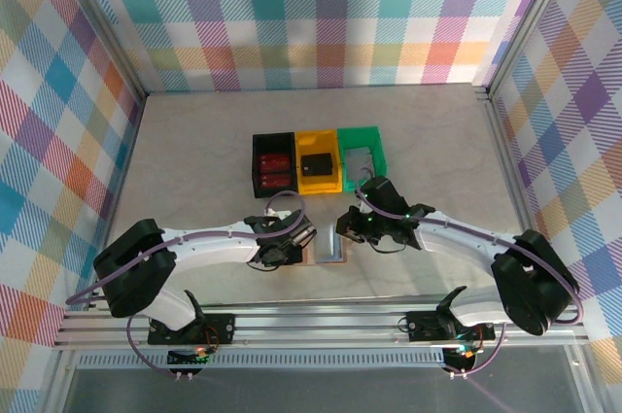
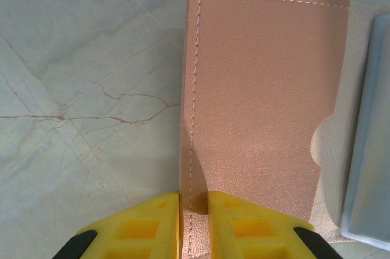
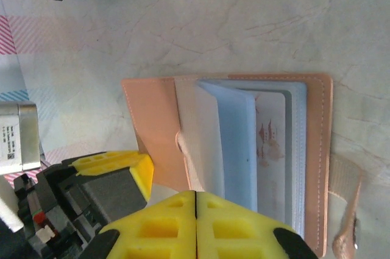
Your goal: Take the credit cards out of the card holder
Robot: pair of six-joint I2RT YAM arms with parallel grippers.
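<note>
Partway, we judge. Tan leather bifold card holder (image 3: 158, 131) lies open mid-frame, w/ a pale printed plastic card (image 3: 271, 143) in its blue-grey pocket. Black card (image 1: 317, 162) sits in yellow plastic bin (image 1: 318, 135), grey card (image 1: 362, 160) in green plastic bin (image 1: 361, 131). L gripper (image 2: 194, 207) is closing on the holder's flap edge. R gripper (image 3: 195, 213) is pressed together at the pockets; can't tell if it's nipping anything.

card holder (image 1: 328, 246) on table (image 1: 194, 160), bins (image 1: 316, 133) behind

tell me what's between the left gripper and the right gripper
The open card holder, plain in the top view. The left gripper is closing on its tan flap's edge; the right gripper is shut at its pale pockets.
</note>
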